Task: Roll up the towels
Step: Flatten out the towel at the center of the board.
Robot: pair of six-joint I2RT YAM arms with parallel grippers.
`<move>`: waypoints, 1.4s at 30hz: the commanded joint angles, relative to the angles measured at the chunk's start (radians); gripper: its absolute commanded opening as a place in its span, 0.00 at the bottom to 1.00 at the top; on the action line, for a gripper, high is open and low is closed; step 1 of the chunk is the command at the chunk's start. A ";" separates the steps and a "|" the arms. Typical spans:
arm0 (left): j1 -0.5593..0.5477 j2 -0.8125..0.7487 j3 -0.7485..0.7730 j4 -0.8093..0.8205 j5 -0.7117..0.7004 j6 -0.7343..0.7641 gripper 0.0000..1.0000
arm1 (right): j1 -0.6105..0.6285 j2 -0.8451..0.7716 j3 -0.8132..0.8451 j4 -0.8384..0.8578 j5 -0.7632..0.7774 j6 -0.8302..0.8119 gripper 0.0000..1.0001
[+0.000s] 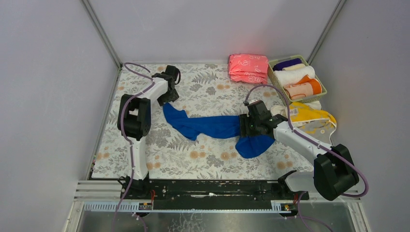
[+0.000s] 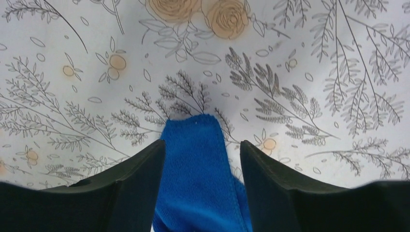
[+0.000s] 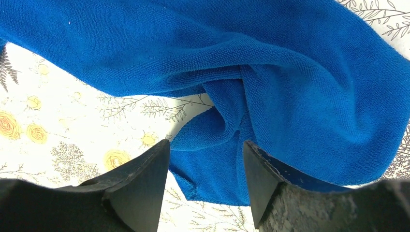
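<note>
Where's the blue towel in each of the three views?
Top external: the blue towel lies stretched left to right across the middle of the table.
Left wrist: bottom centre, a narrow end pointing up the frame.
Right wrist: fills the top and right, creased and folded on itself.
Shared landmark: the floral table cover, under the towel in all three.

1. My gripper (image 3: 205, 150) hangs with its jaws apart.
2. The blue towel (image 3: 290, 87) lies rumpled under me, spreading across the far side and to the right.
3. A twisted fold of it sits in the gap between my fingers (image 3: 140, 179).
4. The floral table cover (image 3: 58, 125) shows bare on the left.
</note>
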 commanded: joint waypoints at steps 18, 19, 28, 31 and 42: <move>0.050 0.122 0.057 0.004 0.002 -0.036 0.41 | 0.004 -0.022 -0.025 0.022 -0.055 -0.005 0.62; 0.052 0.122 0.050 0.003 0.004 -0.039 0.41 | 0.004 -0.022 -0.025 0.022 -0.057 -0.005 0.62; 0.052 0.120 -0.031 -0.009 0.023 -0.034 0.30 | 0.005 -0.028 -0.022 0.028 -0.069 0.010 0.62; 0.052 0.118 -0.061 -0.007 0.021 -0.025 0.18 | 0.005 -0.027 -0.024 0.028 -0.070 0.012 0.61; 0.106 -0.066 -0.034 -0.044 -0.057 0.056 0.00 | 0.004 -0.053 -0.025 -0.022 -0.074 0.039 0.61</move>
